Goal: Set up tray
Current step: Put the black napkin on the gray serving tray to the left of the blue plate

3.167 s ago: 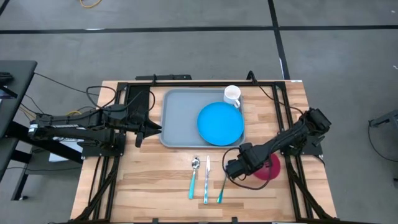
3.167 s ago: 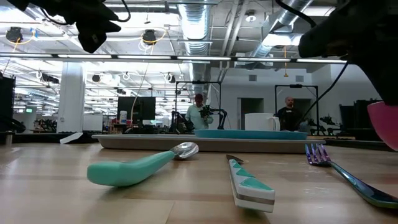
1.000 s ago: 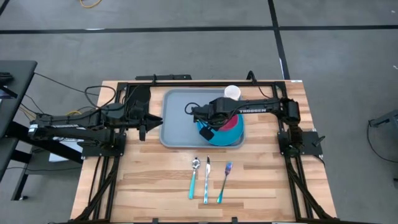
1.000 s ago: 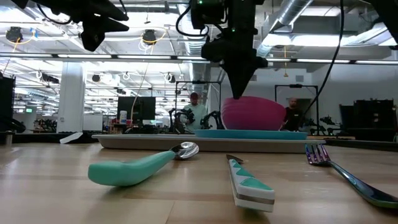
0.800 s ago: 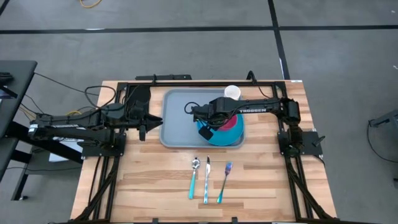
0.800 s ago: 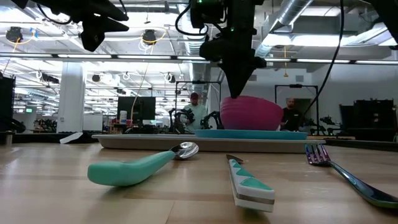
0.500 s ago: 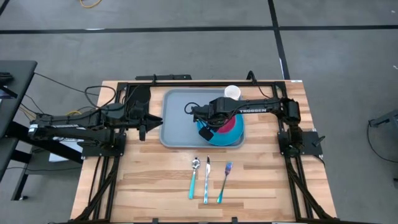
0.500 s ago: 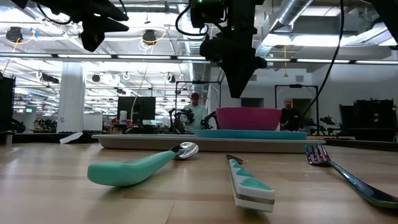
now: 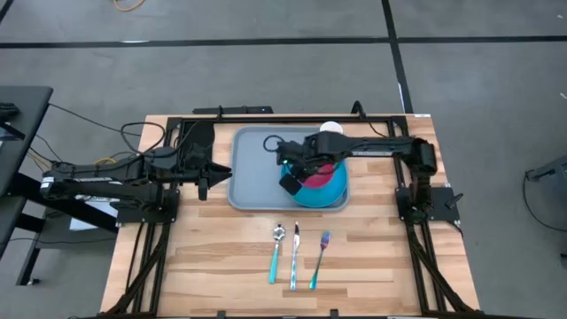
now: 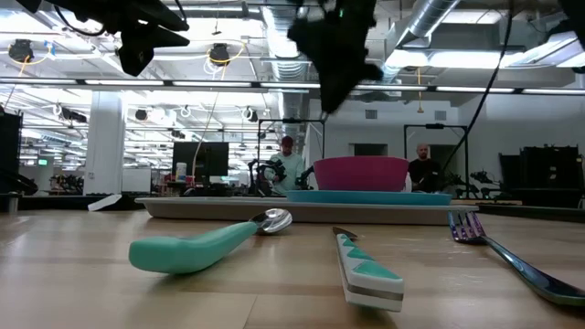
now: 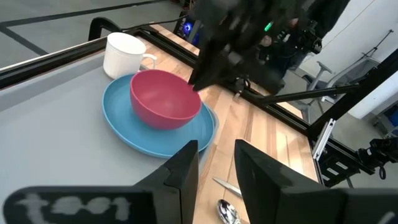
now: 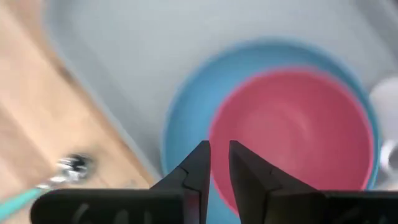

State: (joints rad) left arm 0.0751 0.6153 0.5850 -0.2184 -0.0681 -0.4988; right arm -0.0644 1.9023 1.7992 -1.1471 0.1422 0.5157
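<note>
The tray (image 9: 252, 168) is lying at the far middle of the surface (image 9: 213, 257), its long axis running from arm to arm, and a blue plate (image 9: 330, 190), a pink bowl (image 9: 321, 176) and a white cup (image 9: 330, 128) are being carried on it. The right pincer (image 9: 291, 183) is hanging above the bowl, slightly parted and gripping nothing. The spoon (image 9: 276, 252), knife (image 9: 295, 257) and fork (image 9: 319, 259) are waiting off the tray, on its near side, towards the surface's near edge. The left pincer (image 9: 202, 186) is idling beside the tray's left end, slightly parted, empty. The right arm is judged nearer to the 3 utensils.

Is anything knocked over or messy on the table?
Nothing stands out. The pink bowl sits upright on the blue plate in the tray, the white mug stands beside it, and the spoon, knife and fork lie side by side on the table.
</note>
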